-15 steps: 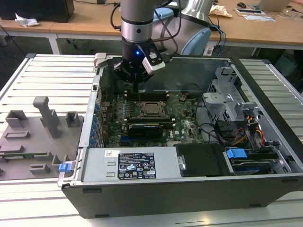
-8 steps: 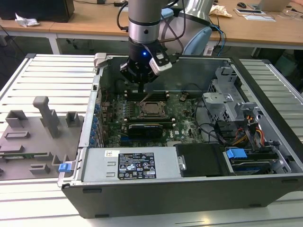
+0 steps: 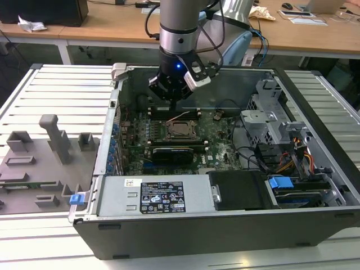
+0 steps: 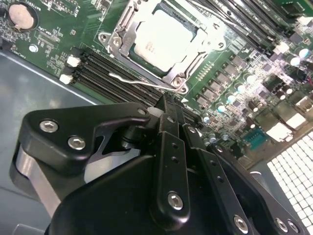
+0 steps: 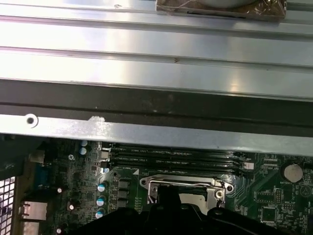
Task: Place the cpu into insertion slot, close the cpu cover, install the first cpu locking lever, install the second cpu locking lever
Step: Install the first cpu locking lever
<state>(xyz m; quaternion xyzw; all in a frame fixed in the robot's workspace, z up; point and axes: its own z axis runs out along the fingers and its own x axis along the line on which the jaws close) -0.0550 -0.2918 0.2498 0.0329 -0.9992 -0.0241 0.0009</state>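
One tool (image 4: 169, 104), fingers pressed shut and empty, hovers over motherboard (image 4: 44, 36) just beside cpu cover (image 4: 120, 32). Cover lies down around cpu (image 4: 159, 41), seated mid-board. Wire locking lever (image 4: 133, 78) looks unlatched: likely first-lever step, calling for precise tip contact on thin wire.

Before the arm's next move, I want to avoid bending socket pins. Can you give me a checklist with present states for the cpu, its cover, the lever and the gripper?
1. The cpu lies flat in the socket: ok.
2. The cpu cover is down around the cpu: ok.
3. The wire lever beside the socket is hooked under its catch: no.
4. The gripper is shut, with its tip next to the wire lever: ok.
5. The gripper is touching the wire lever: cannot tell.
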